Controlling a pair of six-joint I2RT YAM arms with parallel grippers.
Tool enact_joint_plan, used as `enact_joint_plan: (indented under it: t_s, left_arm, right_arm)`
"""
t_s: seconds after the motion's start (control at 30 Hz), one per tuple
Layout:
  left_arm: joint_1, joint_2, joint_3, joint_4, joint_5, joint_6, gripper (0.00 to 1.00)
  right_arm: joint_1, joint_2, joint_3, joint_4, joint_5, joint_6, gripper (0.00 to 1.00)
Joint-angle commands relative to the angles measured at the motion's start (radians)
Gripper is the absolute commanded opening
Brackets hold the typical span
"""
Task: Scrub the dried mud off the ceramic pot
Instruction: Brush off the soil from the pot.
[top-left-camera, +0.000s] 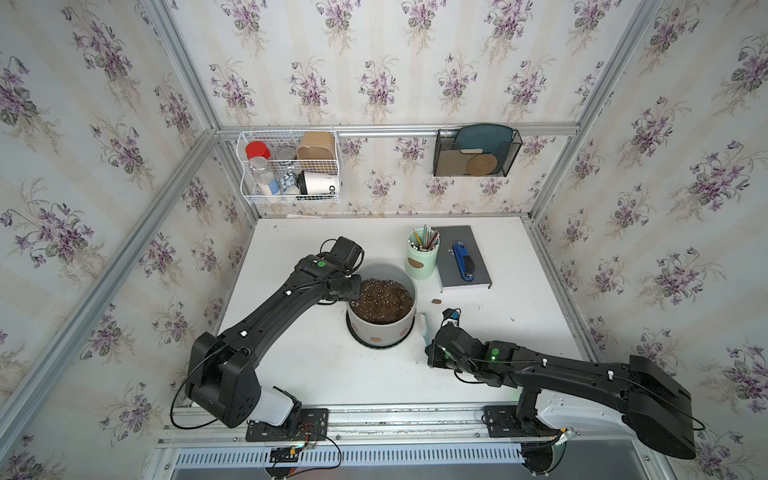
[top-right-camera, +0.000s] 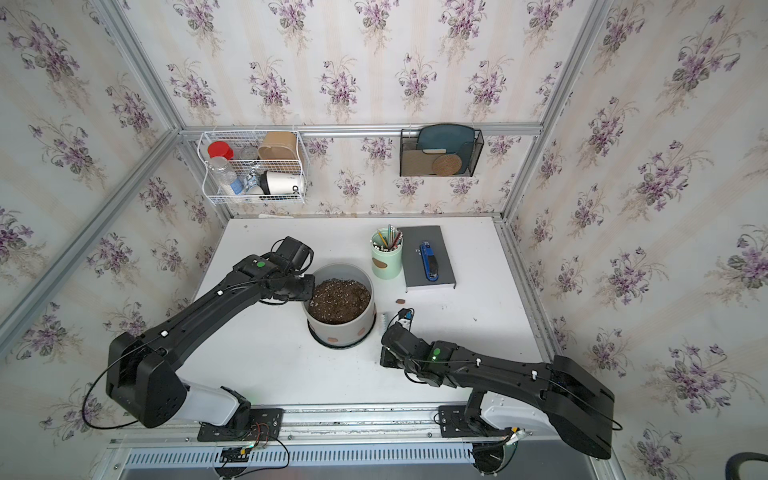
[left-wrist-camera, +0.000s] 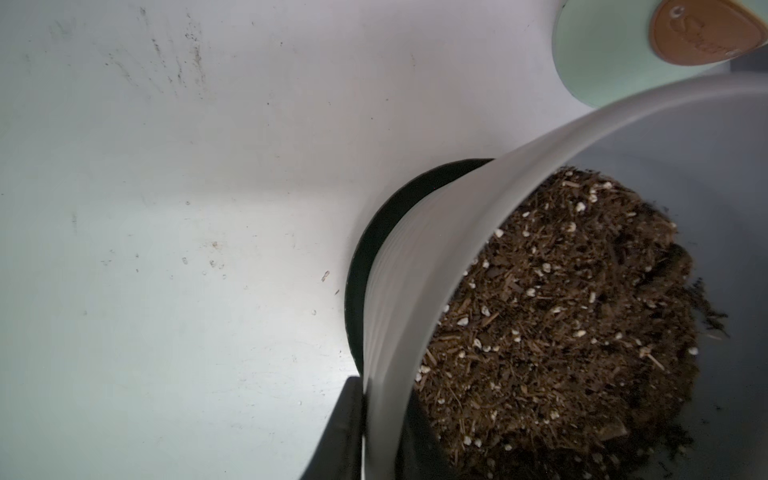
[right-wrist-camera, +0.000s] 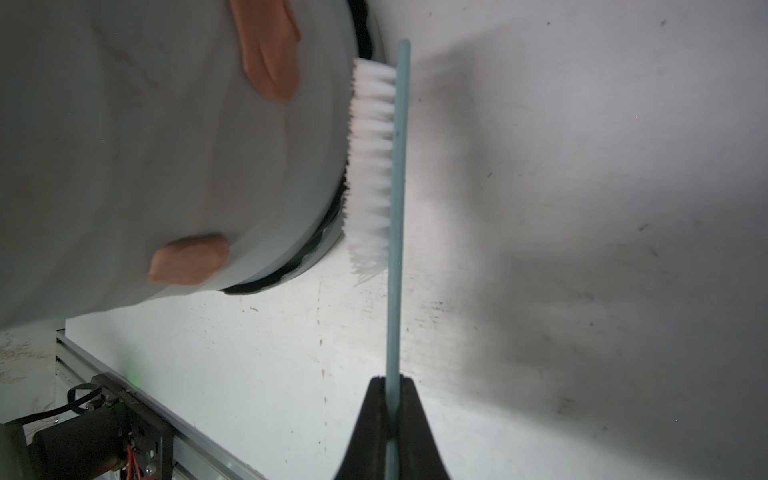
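Ceramic pot, standing mid-surface, your left hand astride its rim (grip not discernible): dried mud sits on the wall facing your right hand, clamped on the brush, whose bristles are just short of the wall lower down, beside the saucer.

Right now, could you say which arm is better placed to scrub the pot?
Right: right fingers clamp the brush, bristles facing the pot near the mud blobs; left fingers only straddle its rim.

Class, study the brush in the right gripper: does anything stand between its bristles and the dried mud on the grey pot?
Nothing visible does. The brush's bristles face the pot's bare wall near its base; two mud blobs sit further along that wall, uncovered.
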Motion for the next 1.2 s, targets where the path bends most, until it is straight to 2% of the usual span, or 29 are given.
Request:
enact_joint_plan:
  t_s: [0.0,0.17,0.4,0.47,0.6,0.77,1.17]
  left_arm:
    - [0.004,-0.001,0.021,0.0,-0.023,0.003,0.31]
    - [0.01,0.016,0.031,0.024,-0.018,0.019,0.36]
    - [0.011,0.031,0.018,0.031,-0.007,0.028,0.32]
    - [0.014,0.029,0.01,0.03,-0.008,0.029,0.28]
    - [0.02,0.024,0.0,0.027,-0.002,0.032,0.12]
    - [0.019,0.012,-0.011,0.032,0.016,0.034,0.0]
    - [0.018,-0.011,-0.02,0.016,0.027,0.06,0.0]
  right_arm:
    - [0.001,-0.025,-0.006,-0.046,0.042,0.018,0.0]
    - [0.0,-0.042,-0.008,-0.011,0.029,0.012,0.0]
    - [-0.001,0.017,0.005,0.081,0.001,-0.017,0.0]
    - [-0.001,0.032,0.011,0.104,-0.006,-0.03,0.0]
    - [-0.001,0.049,0.017,0.159,-0.04,-0.048,0.0]
    - [-0.001,0.049,0.018,0.184,-0.058,-0.051,0.0]
    - [-0.004,0.072,0.062,0.203,-0.055,-0.062,0.0]
